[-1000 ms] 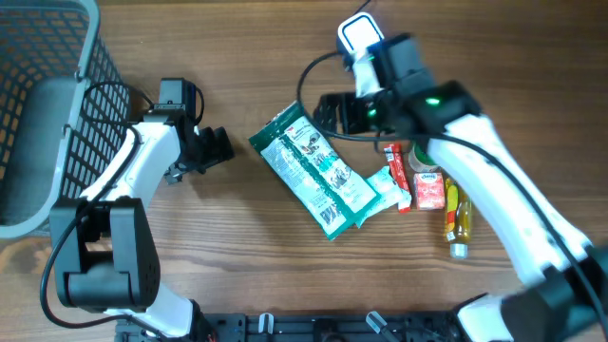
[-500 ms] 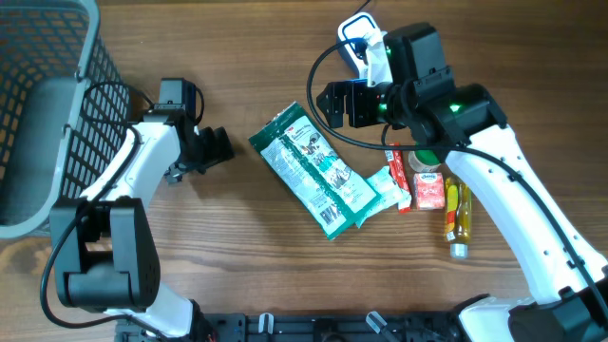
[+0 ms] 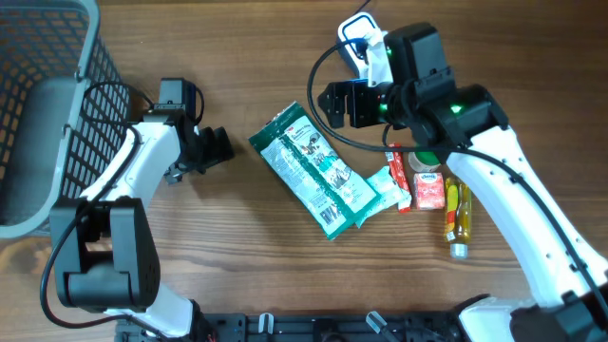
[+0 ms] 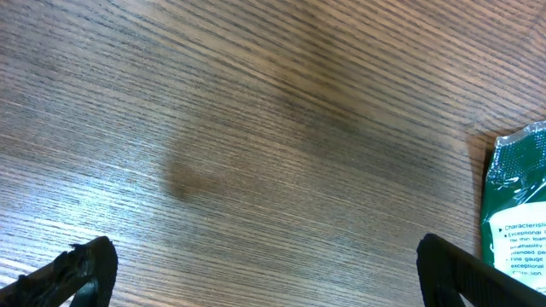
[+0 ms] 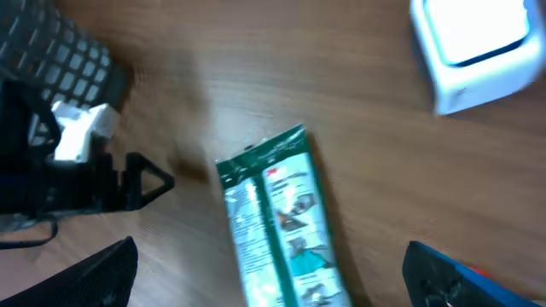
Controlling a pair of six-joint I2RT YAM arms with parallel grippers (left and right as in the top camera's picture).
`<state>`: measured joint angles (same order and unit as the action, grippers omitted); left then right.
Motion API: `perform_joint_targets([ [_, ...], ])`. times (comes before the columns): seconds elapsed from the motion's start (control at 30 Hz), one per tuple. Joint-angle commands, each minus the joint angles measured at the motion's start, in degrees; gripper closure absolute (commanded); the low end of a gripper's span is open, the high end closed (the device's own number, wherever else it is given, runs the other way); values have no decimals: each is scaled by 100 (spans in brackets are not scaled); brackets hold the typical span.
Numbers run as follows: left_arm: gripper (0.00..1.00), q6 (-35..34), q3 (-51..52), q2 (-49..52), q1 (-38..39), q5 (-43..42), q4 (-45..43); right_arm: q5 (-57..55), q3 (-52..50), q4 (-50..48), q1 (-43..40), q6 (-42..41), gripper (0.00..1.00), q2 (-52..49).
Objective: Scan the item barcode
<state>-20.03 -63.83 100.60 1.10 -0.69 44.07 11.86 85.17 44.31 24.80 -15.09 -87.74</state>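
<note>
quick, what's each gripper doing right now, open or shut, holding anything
left gripper: open, holding nothing
right gripper: open, holding nothing

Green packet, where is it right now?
In the overhead view the green packet lies flat mid-table, between the left gripper and the red cartons, just below the right gripper.

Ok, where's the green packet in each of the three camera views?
Overhead: the green packet lies diagonally at the centre of the table.
Left wrist: only one corner shows, at the right edge.
Right wrist: lower centre, running off the bottom edge.
Shared landmark: the white box, top of overhead and top right of right wrist; left wrist shares only the wooden table.
</note>
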Motion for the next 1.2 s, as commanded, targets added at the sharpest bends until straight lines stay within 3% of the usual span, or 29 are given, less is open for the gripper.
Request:
perform_joint_targets([
  [0.0, 0, 26, -68, -83, -31, 79, 4, -1163, 22, 0, 7, 310, 0, 1086],
  [0.13, 0, 26, -68, -83, -31, 79, 4, -1919, 22, -59, -17, 518, 0, 2378],
  [0.33, 0, 26, -68, -83, -31, 79, 4, -1978, -382, -76, -603, 1353, 0, 4413],
  [0.6, 0, 26, -68, -83, -31, 79, 4, -2011, -2153, -407, -1410, 1637, 0, 7086],
  [0.7, 0, 26, -68, -83, -31, 79, 4, -1725, -2968, -1067, -1685, 1639, 0, 7626],
  [0.83, 0, 26, -68, -83, -31, 79, 4, -1102, -4732, -3102, -1856, 1593, 0, 8511],
  [1.0, 0, 26, -68, -83, -31, 79, 4, -1093, -6507, -5525, -1856, 723, 0, 8752],
  [1.17, 0, 26, -68, -83, -31, 79, 4, -1416, -7912, -6618, -1856, -365, 0, 8752],
])
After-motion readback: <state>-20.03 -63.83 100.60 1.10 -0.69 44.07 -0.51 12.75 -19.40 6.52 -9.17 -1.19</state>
